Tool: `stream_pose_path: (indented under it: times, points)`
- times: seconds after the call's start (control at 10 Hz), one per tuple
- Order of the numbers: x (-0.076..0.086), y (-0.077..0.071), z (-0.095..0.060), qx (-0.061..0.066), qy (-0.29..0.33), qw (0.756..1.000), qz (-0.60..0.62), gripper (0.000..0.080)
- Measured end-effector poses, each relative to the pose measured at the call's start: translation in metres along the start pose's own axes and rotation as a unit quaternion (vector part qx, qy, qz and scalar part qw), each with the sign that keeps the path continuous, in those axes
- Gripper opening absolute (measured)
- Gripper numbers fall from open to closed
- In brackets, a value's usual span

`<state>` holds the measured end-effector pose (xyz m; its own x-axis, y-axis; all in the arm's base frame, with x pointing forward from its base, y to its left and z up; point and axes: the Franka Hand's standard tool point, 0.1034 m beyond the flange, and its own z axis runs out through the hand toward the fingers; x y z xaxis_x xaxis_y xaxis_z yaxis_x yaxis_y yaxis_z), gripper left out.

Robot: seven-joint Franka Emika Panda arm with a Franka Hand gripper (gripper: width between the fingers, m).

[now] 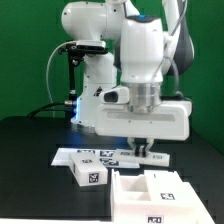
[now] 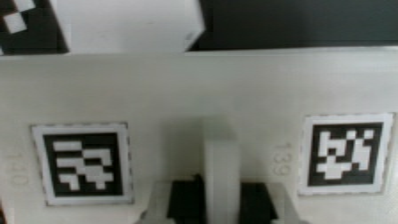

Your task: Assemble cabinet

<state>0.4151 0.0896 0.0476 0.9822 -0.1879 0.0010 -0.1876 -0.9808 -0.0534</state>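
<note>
step in hand, as i read it: taking up a loose part for the cabinet [image 1: 128, 198]. the cabinet sits on the black table [image 1: 30, 170] at about 6 o'clock in the exterior view, compartments facing up, nothing touching it.

gripper [image 1: 143, 149] is low, at about 12 o'clock from the cabinet. it holds what looks like a flat white tagged panel [image 1: 158, 158] just above the table, overlapping the marker board [image 1: 95, 154] in view. a small white tagged block [image 1: 88, 172] sits at about 9 o'clock from the cabinet, apart from it.

wrist view: the panel [image 2: 196, 100] fills most of the frame. there is a tag on either side of a raised white rib [image 2: 217, 150], and the fingers [image 2: 178, 195] stand one on each side of that rib. they are pinching it; no clear gap shows, and the panel looks lifted a little.

how to do it well, my judgement:
- centre the rib between the pads so the panel doesn't yaw on the lift.
- close fully before any upward move.
- lift straight up so the panel's edge clears the marker board without dragging.
- carry toward 6 o'clock high enough to pass the cabinet's far wall.

risk: a thin rib is a poor handle — gripped off-centre, the panel may swing or slip.
</note>
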Motion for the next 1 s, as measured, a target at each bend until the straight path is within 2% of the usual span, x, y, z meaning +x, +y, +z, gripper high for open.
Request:
stream_pose_path:
  times: [0.1,0.3,0.4,0.5,0.6,0.7,0.8,0.9,1.0]
  points:
    - [0.002,0.000,-0.005,0.001,0.009,0.997,-0.072,0.0062]
    - [0.001,0.002,-0.001,-0.001,0.006,0.991,-0.135,0.0064]
    - [0.004,0.004,0.000,-0.003,0.009,0.978,-0.207,0.0064]
    - [0.012,0.010,0.001,-0.004,0.013,0.956,-0.293,0.0064]
    - [0.021,0.004,-0.006,-0.001,0.018,0.939,-0.343,0.0064]
    - [0.022,-0.006,-0.010,-0.003,0.025,0.906,-0.422,0.0064]
    - [0.021,-0.009,-0.012,-0.006,0.026,0.876,-0.481,0.0064]
    - [0.021,-0.005,-0.010,-0.006,0.023,0.878,-0.477,0.0064]
    - [0.021,-0.003,-0.009,-0.010,0.021,0.858,-0.514,0.0064]
